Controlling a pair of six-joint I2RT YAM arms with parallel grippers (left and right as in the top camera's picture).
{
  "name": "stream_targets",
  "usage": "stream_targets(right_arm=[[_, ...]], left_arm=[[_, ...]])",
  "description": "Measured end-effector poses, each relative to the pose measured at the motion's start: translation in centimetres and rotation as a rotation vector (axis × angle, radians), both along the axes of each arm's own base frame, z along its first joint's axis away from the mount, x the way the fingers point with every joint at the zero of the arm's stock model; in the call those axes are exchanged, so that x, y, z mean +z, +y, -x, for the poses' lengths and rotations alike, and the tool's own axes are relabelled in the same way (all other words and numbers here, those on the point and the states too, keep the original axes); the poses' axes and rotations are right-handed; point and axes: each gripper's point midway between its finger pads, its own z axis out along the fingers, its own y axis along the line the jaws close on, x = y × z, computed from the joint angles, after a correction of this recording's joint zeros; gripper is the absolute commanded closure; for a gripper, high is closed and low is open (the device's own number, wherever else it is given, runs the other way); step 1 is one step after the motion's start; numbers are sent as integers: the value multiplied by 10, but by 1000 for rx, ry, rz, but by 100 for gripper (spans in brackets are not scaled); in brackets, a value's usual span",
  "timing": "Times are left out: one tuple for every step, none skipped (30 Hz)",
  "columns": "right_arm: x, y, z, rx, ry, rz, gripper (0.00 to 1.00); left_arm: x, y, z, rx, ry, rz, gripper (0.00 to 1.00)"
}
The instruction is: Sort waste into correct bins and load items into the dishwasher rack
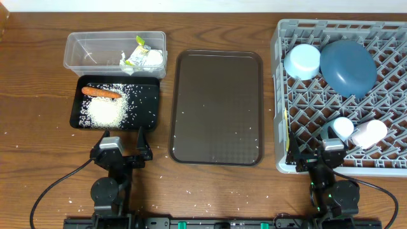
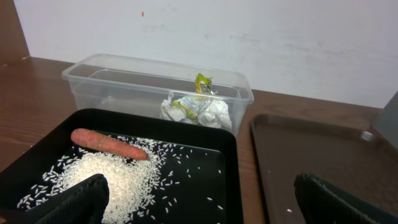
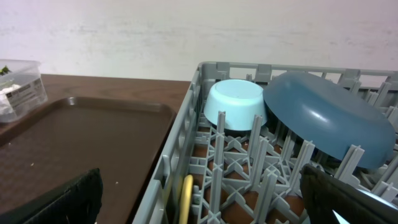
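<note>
Carrot [image 2: 107, 144] in black tray [image 2: 214, 186]: judged firm, dry; pinch it mid-length, firmly. Your left gripper [image 2: 198, 205] and right gripper [image 3: 202, 202] both stand wide, empty.

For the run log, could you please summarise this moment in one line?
carrot, rice: black tray | tissue, wrapper: clear tub | dishes: rack | left gripper: open | right gripper: open
</note>
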Motion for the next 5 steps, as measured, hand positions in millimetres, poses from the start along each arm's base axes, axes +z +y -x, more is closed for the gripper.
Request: stream_targets(right_arm=[[0,0,0,0,0,0,1],[0,0,0,0,0,0,1],[0,0,0,0,0,0,1],[0,0,0,0,0,0,1],[0,0,0,0,0,0,1]], left_arm=[[0,0,0,0,0,0,2],[0,0,0,0,0,0,2],[0,0,0,0,0,0,2],[0,0,0,0,0,0,2],[0,0,0,0,0,0,2]])
